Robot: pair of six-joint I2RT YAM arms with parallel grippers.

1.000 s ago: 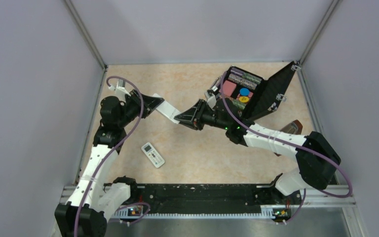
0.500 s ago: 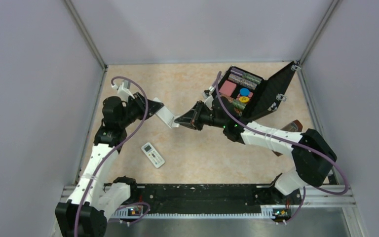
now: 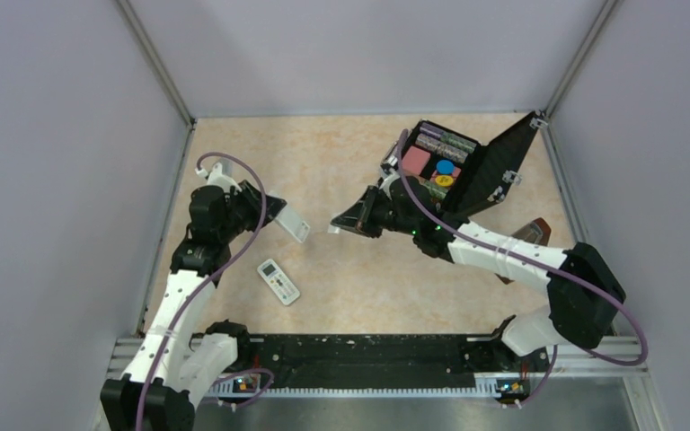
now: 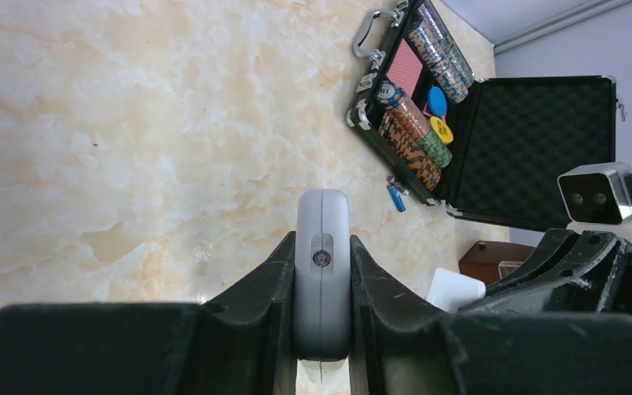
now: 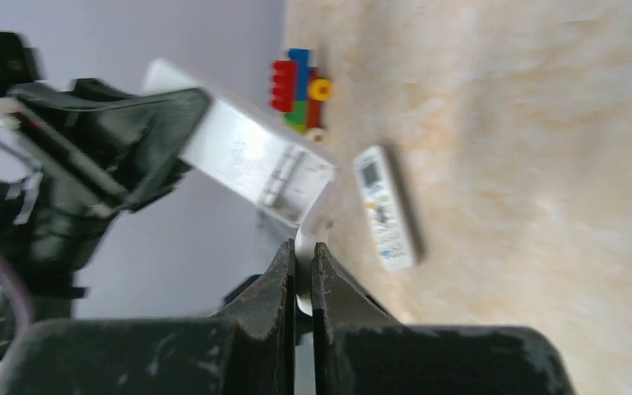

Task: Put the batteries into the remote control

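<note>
1. Top view: the left pincer (image 3: 280, 215) is clamped on the remote control (image 3: 294, 224), holding it above the counter (image 3: 341, 162), well to the left of the open black case (image 3: 494, 175).
2. Between that remote and the case, the right pincer (image 3: 335, 226) is closed on a thin white panel (image 3: 332, 230), and a gap shows between panel and remote.
3. A second white remote (image 3: 278, 281) lies flat on the counter, further from the case than either pincer and nearer the arm bases.
4. Left wrist view: the remote control (image 4: 322, 280) sits edge-on, squeezed between both black fingers.
5. One blue battery (image 4: 397, 197) lies on the counter just beside the case's (image 4: 535, 148) rim, and rows of chips fill the case's tray.
6. The white panel (image 4: 454, 290) shows on the near side of the case, at the right pincer's tip.
7. Right wrist view: the fingers pinch the thin panel (image 5: 304, 239) tight.
8. Just past it, the remote's (image 5: 239, 152) open recess faces the camera.
9. A small toy of coloured bricks (image 5: 300, 86) stands beyond the remote; the case is out of frame here.
</note>
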